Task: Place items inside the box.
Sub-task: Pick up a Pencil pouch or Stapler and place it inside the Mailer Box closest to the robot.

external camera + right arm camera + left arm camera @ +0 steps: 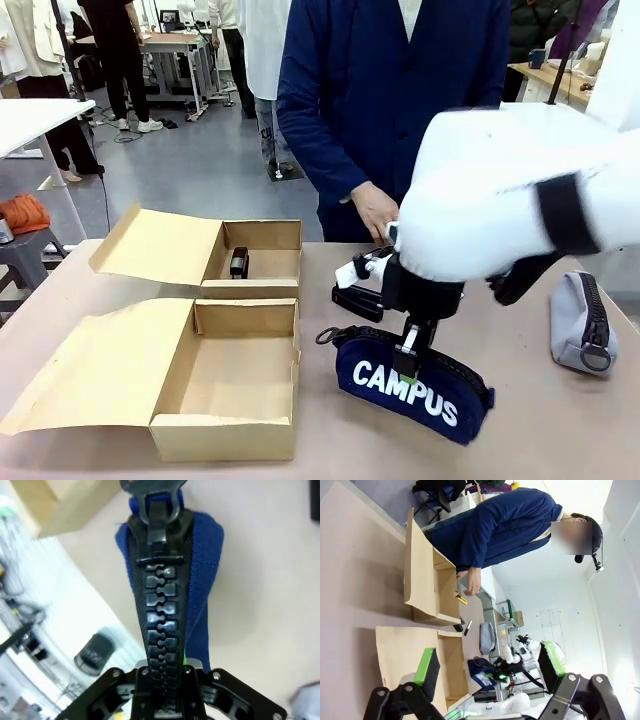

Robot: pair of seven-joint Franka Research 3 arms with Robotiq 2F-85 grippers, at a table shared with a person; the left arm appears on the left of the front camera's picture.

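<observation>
Pouch (420, 392) marked CAMPUS — zipper ridge pinched tight in the closed right gripper (409, 357).

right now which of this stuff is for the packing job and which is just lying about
For the job:
- navy fabric zip pouch lettered CAMPUS, clamped in the right gripper
- black stapler beside it
- near brown cardboard box or far brown cardboard box, both open; target unclear

Lying about:
- grey zip pouch
- orange cloth
</observation>
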